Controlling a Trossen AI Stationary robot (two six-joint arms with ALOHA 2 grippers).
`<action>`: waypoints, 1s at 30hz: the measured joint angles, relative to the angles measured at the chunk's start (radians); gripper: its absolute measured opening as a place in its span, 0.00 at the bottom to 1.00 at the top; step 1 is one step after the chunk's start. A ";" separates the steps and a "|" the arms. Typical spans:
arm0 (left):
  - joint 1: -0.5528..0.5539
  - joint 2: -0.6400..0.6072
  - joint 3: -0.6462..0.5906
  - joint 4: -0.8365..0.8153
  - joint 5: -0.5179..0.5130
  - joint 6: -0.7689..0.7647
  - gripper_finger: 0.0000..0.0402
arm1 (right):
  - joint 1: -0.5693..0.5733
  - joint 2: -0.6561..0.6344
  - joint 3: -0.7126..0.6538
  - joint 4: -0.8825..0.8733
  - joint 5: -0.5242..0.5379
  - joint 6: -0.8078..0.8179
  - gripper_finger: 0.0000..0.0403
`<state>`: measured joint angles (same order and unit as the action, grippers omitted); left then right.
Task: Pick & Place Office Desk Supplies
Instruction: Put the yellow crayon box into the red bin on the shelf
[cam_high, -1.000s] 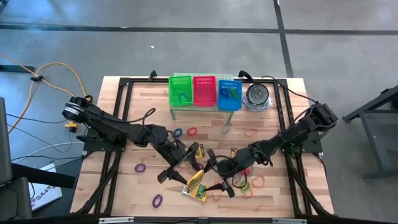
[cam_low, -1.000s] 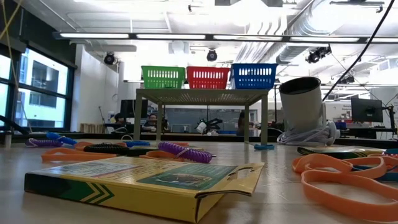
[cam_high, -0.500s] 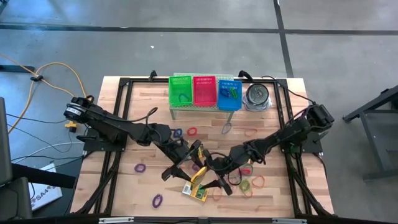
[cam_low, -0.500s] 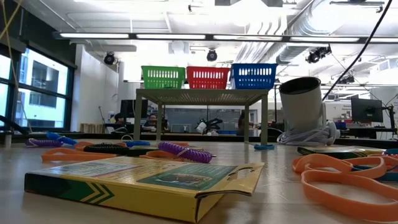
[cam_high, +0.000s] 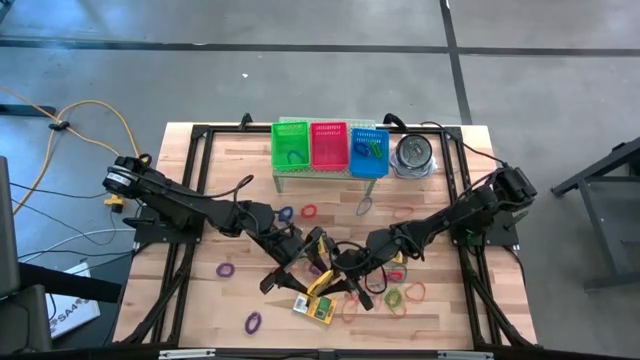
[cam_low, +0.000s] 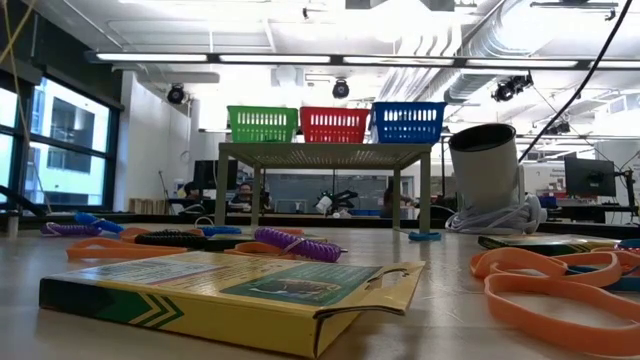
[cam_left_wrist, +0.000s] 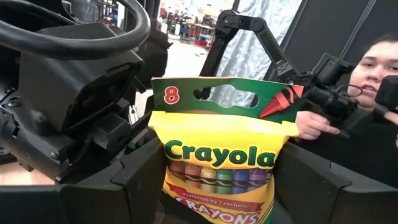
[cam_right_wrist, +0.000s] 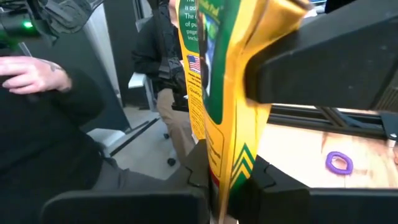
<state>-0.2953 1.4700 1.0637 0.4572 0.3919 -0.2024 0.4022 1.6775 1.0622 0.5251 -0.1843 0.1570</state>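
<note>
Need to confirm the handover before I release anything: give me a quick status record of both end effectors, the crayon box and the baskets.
left end effector: closed on the crayon box, printed front facing its wrist camera
right end effector: pinching the same box, seen edge-on
held box location: mid-table, between both arms
second crayon box: flat on the table, near the front edge
baskets: green basket, red basket, blue basket in a row on the stand at the back
rubber bands: scattered loose on the table

Two dark jointed arms (cam_high: 190, 208), matte black blocky claw fingers (cam_left_wrist: 93, 99).
</note>
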 joint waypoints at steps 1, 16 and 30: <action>-0.004 0.000 0.000 0.000 -0.001 0.000 0.64 | 0.000 0.000 0.000 0.000 0.000 0.000 0.06; -0.038 -0.001 0.000 0.003 -0.032 0.037 0.95 | 0.003 -0.001 0.000 -0.025 -0.008 -0.030 0.06; 0.017 -0.098 0.001 -0.342 -0.061 0.018 0.97 | 0.104 -0.096 -0.001 -0.383 0.434 0.054 0.06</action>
<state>-0.2787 1.3719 1.0645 0.1151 0.3314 -0.1840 0.5065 1.5811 1.0615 0.1423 0.2495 0.2107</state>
